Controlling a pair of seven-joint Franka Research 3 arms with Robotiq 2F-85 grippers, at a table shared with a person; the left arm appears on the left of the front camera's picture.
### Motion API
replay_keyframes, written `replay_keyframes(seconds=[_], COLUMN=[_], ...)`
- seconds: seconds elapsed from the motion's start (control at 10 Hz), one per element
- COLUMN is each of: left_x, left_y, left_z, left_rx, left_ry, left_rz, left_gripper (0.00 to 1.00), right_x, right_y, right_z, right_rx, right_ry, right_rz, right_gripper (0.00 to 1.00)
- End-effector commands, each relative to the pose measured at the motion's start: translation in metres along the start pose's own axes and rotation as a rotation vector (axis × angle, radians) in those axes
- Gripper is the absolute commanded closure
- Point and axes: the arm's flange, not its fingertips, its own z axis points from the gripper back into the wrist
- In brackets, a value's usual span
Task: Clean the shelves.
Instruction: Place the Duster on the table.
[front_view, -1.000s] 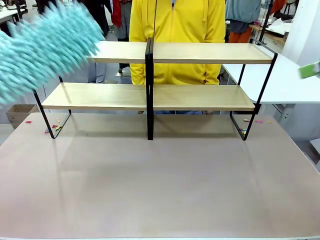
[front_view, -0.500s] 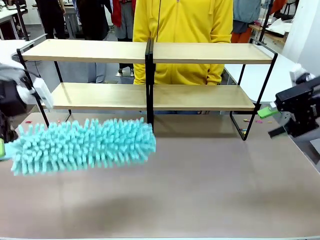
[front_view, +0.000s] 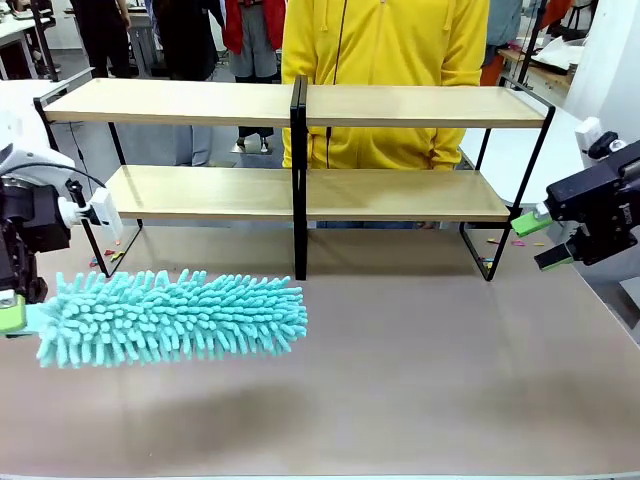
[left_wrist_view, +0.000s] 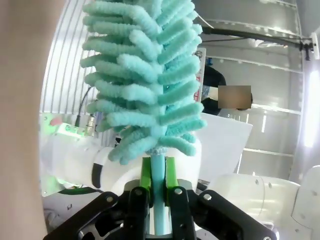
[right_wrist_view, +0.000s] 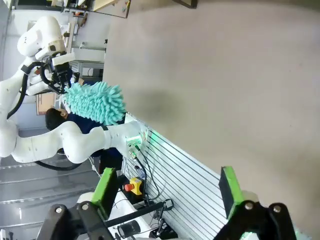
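The shelves (front_view: 400, 195) stand across the far half of the table, two light-wood tiers on a black frame with a centre post. A fluffy teal duster (front_view: 175, 318) hangs level well above the tabletop, in front of the shelves' left half and apart from them. My left gripper (front_view: 12, 310) at the far left edge is shut on its handle. In the left wrist view the gripper (left_wrist_view: 158, 172) clamps the thin teal handle below the duster head (left_wrist_view: 145, 75). My right gripper (front_view: 540, 240) hovers open by the shelves' right end, its gripper (right_wrist_view: 167, 192) holding nothing, with the duster (right_wrist_view: 95, 102) far off.
A person in a yellow hoodie (front_view: 385, 60) stands right behind the shelves. Small coloured scraps lie by the left legs (front_view: 105, 255) and the right legs (front_view: 515, 242). A white table (front_view: 580, 160) adjoins at the right. The grey-brown tabletop (front_view: 400, 380) is bare in front.
The duster swung down from the upper left to a level pose over the table. My right gripper came into view at the right. The person shifted slightly right.
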Motion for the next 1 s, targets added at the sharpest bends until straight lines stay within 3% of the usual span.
replay_keyframes(seconds=[0.0,0.2,0.5,0.7,0.8,0.9], left_x=[0.013,0.015,0.016,0.019,0.016,0.010], left_y=[0.038,0.043,0.051,0.057,0.056,0.051], left_z=[0.004,0.001,0.005,0.009,0.011,0.014], left_rx=[0.060,0.159,0.193,0.192,0.239,0.309], left_ry=[-0.044,-0.104,-0.193,-0.183,-0.170,-0.182], left_rz=[0.047,0.093,0.136,0.166,0.194,0.204], left_gripper=[0.87,0.87,0.87,0.87,0.29,0.29], right_x=[0.000,0.000,0.000,0.000,0.000,0.000], right_y=[-0.004,-0.004,-0.004,-0.004,-0.004,-0.004], right_z=[0.002,0.002,0.002,0.002,0.002,0.002], right_rx=[0.032,0.032,0.032,0.032,0.032,0.032], right_ry=[-0.011,-0.011,-0.011,-0.011,-0.011,-0.011], right_rz=[0.008,0.008,0.008,0.008,0.008,0.008], right_gripper=[0.00,0.00,0.00,0.00,0.00,0.00])
